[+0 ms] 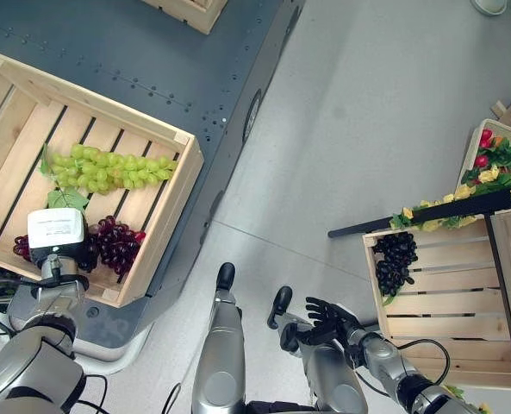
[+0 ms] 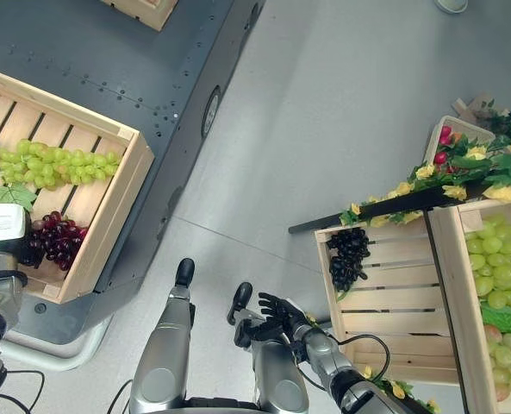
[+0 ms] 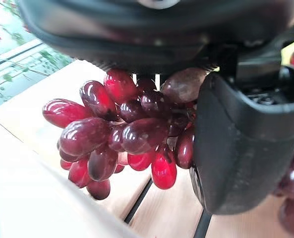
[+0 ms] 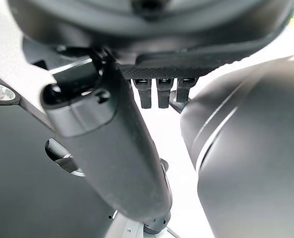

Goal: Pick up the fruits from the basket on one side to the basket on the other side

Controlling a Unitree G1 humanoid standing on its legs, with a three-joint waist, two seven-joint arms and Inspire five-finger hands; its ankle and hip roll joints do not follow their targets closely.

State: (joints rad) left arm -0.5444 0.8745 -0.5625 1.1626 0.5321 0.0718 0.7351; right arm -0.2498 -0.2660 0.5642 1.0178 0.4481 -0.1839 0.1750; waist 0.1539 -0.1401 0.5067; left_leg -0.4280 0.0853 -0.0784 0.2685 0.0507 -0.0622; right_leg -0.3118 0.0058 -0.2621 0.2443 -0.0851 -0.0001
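- Grasp step: left robot hand is down in the left wooden crate, thumb and fingers closed around the red grape bunch at the crate's near edge.
- Next, I judge: lift clear of the crate wall and carry it to the right crate, where black grapes lie.
- Green grapes lie mid-crate behind.
- Right robot hand hangs relaxed, empty, over the floor.

We count several wooden crates, on the left and on the right. Grape bunches: two green, one red, one black. Two robot hands, left and right.
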